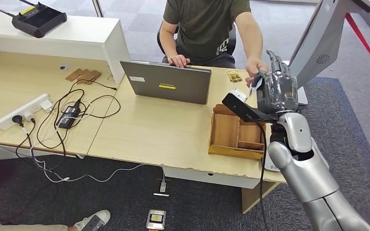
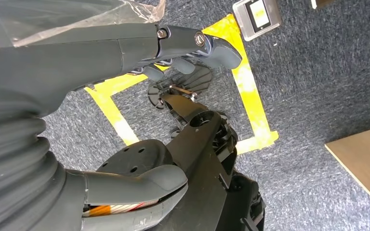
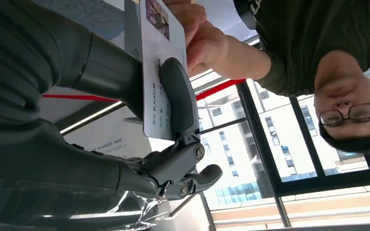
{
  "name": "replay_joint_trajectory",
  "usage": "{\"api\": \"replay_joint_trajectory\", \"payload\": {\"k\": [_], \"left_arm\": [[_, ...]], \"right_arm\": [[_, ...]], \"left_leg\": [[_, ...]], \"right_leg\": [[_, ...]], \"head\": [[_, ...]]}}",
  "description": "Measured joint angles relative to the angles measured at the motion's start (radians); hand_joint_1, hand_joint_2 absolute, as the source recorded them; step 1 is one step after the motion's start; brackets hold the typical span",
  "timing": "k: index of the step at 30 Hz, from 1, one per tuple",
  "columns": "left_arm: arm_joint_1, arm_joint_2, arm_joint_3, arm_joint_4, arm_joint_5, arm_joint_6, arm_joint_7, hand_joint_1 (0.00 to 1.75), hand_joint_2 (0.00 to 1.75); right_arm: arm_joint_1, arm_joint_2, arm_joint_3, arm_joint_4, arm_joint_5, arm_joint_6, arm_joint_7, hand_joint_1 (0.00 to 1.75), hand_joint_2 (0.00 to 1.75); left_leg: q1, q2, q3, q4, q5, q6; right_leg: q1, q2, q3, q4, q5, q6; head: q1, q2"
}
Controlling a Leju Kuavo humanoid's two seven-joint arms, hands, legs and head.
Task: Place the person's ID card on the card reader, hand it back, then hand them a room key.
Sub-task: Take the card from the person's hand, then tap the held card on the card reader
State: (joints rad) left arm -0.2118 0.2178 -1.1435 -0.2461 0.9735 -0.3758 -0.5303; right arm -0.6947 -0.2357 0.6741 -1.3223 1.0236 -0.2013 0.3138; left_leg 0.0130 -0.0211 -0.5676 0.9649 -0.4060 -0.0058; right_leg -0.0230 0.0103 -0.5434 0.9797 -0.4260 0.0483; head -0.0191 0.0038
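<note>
On the desk [image 1: 164, 134], seen from the head view, a power strip [image 1: 23, 110] with tangled cables lay at 9 o'clock, a closed-angled laptop [image 1: 168, 83] stood near 12 o'clock, and a wooden tray [image 1: 236, 134] sat at 3 o'clock. The left hand [image 2: 125, 53] hung over carpet and yellow floor tape [image 2: 243, 77], fingers loosely curled and apart, nothing in them. The right hand [image 1: 274, 89] was raised at about 2 o'clock, above the tray's far edge, its thumb and a finger pinching the ID card [image 3: 161, 72]. The person's hand [image 3: 197, 33] gripped the card's opposite end, so both held it at once.
</note>
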Motion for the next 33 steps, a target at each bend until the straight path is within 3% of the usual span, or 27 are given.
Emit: {"api": "replay_joint_trajectory", "payload": {"k": [8,19,33], "left_arm": [[0.006,0.001,0.001,0.0,0.008,0.012,-0.006,0.0,1.75],[0.053,0.014,0.015,0.0,0.035,0.051,-0.047,0.0,1.75],[0.077,0.02,0.023,0.0,0.042,0.072,-0.072,0.0,1.75]], "right_arm": [[0.083,-0.01,-0.054,-0.048,-0.095,-0.078,-0.016,1.75,1.75],[0.324,-0.102,-0.169,-0.06,-0.36,-0.25,-0.086,1.75,1.75],[0.425,-0.148,-0.211,0.109,-0.535,-0.249,-0.142,1.75,1.75]], "left_leg": [[0.0,0.0,0.001,0.0,0.0,0.0],[0.0,0.0,0.0,0.0,-0.002,0.001],[0.0,0.0,0.0,0.0,-0.001,0.001]], "right_leg": [[0.0,0.0,0.0,0.0,0.0,0.0],[0.0,0.0,0.0,-0.001,-0.001,0.0],[0.0,0.0,0.0,-0.001,-0.001,0.0]], "head": [[0.0,0.0],[0.0,0.0],[0.0,0.0]]}}
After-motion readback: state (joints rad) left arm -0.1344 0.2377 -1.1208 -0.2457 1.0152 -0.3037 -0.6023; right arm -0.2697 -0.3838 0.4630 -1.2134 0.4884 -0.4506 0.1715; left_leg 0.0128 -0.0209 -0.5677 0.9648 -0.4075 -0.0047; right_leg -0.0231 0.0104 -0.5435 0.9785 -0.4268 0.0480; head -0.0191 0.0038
